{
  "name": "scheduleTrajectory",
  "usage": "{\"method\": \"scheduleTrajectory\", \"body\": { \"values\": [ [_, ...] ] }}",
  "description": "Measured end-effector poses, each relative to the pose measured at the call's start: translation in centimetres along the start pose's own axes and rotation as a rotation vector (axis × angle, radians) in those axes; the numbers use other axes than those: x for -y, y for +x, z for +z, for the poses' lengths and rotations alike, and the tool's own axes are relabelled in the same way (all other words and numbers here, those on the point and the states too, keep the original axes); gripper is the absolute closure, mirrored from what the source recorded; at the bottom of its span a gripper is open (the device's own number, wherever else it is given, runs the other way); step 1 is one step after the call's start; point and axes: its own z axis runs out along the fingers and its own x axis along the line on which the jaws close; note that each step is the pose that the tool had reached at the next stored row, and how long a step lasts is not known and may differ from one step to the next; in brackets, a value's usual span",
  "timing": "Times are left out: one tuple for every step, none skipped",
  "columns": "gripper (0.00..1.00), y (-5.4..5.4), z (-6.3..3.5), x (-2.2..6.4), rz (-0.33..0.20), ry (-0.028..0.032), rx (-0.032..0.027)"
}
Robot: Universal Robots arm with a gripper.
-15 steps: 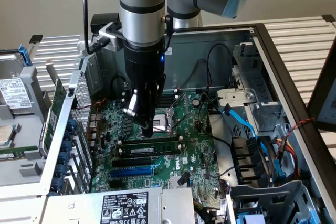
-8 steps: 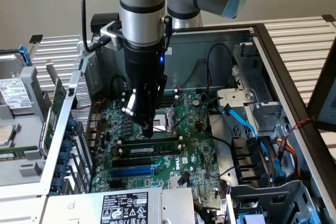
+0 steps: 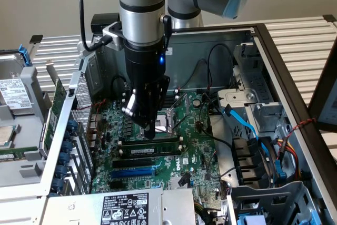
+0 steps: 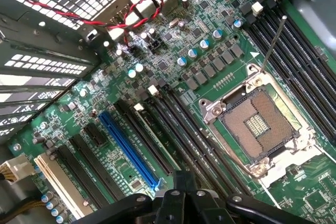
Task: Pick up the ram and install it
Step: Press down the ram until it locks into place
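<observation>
The ram [image 3: 152,150], a long thin stick with dark chips and a white label, stands on edge in a memory slot on the green motherboard [image 3: 195,156], in the open computer case. My gripper [image 3: 150,134] hangs straight down over its middle. The fingers are shut together and the tips are at the stick's upper edge; nothing shows between them. In the wrist view the black fingers [image 4: 184,192] meet over the long black memory slots [image 4: 173,129] beside the CPU socket [image 4: 260,129]. I cannot tell the ram from the slots there.
The open CPU socket [image 3: 169,120] lies just behind the gripper. A blue expansion slot [image 3: 134,172] lies in front of the ram. Blue cables [image 3: 247,125] and a drive cage stand at the exterior view's right. A labelled power supply [image 3: 126,209] sits in front and a perforated case wall [image 3: 79,114] at the left.
</observation>
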Motion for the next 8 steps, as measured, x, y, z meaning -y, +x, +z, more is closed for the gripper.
{"method": "scheduleTrajectory", "body": {
  "values": [
    [0.90, 0.00, 0.00, 0.00, 0.009, 0.0023, 0.0003],
    [0.90, 0.00, 0.00, 0.00, 0.018, 0.0040, 0.0008],
    [0.90, -0.01, 0.00, 0.00, 0.028, 0.0056, 0.0014],
    [0.90, -0.01, 0.01, 0.00, 0.037, 0.0069, 0.0021],
    [0.90, -0.01, 0.01, 0.00, 0.047, 0.0083, 0.0033],
    [0.90, -0.01, 0.01, 0.00, 0.056, 0.0096, 0.0045],
    [0.90, -0.01, 0.01, 0.00, 0.066, 0.0110, 0.0057],
    [0.90, -0.01, 0.00, 0.00, 0.075, 0.0126, 0.0072]
  ]
}}
